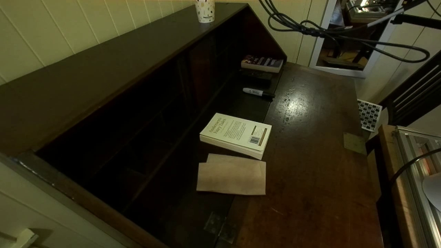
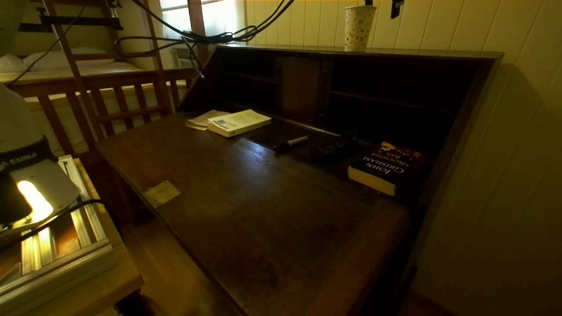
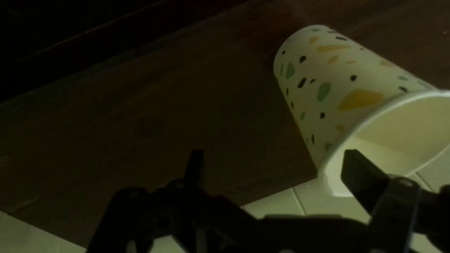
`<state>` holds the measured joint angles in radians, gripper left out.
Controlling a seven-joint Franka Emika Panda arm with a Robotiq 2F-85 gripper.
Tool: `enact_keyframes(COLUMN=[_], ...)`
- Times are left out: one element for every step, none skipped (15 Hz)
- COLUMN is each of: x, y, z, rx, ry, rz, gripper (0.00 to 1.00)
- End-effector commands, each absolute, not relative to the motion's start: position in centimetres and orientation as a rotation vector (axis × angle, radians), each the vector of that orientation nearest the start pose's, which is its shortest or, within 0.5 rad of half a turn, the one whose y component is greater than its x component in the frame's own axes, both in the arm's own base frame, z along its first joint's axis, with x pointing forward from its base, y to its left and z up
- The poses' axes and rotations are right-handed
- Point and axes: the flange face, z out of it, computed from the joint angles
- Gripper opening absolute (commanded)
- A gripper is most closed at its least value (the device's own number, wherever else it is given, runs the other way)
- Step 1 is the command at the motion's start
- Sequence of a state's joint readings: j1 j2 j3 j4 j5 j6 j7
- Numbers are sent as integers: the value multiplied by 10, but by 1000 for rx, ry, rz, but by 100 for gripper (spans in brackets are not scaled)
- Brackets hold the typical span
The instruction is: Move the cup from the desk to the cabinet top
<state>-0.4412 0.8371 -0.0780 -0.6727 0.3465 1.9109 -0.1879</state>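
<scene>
Closest to your wrist camera is the black two-fingered gripper [image 3: 274,154], its fingers standing well apart. The finger [image 3: 364,172] toward the right of that view overlaps the mouth of the tapered white paper cup [image 3: 337,77], flecked with yellow, green and black; whether its tip dips inside the rim, you cannot tell. In an exterior view you see the gripper's two dark tips at the top edge, one at the cup's mouth and the other off to its side. In both exterior views your cup stands upright on the flat, narrow, dark brown wooden cabinet top [image 1: 137,51], with the cream panelled wall [image 1: 86,20] behind it.

Lower down you have the long, dark brown wooden worktop [image 1: 310,172], glossy and worn. Along its inner side lies a pale paperback book [image 1: 237,132], barcode side up, and just beside it the flat light-brown paper [image 1: 231,177]. Farther along you find a grey-and-black marker pen [image 1: 255,92], then a black object [image 2: 333,147] too dark to make out, then a thick dark paperback [image 2: 386,166] with John Grisham's name. A brass-coloured plate [image 2: 161,193] is set at the front edge of the worktop, and looped black cables [image 1: 311,31] hang above.
</scene>
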Motion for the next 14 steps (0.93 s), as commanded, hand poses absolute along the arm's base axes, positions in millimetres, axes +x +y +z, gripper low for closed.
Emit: enact_keyframes(x=[713, 712, 711, 710, 710, 710, 709, 708, 707, 706, 705, 703, 701, 701], y=[-341, -340, -338, -336, -334, -332, -330, -328, -327, -325, -325, -324, -322, -321], z=[543, 548, 554, 561, 567, 572, 577, 582, 586, 591, 596, 601, 606, 611], rx=[-2839, -2829, -2815, -2802, -2790, -2780, -2777, -2774, -2768, -2765, -2761, -2754, -2751, -2754], ry=[492, 488, 484, 479, 483, 485, 483, 486, 486, 491, 494, 499, 509, 528], rz=[-751, -754, -768, -785, -799, -814, -824, -833, -838, -849, -858, -862, -871, -881], gripper=[100, 100, 100, 100, 100, 100, 100, 100, 100, 100, 100, 100, 100, 100])
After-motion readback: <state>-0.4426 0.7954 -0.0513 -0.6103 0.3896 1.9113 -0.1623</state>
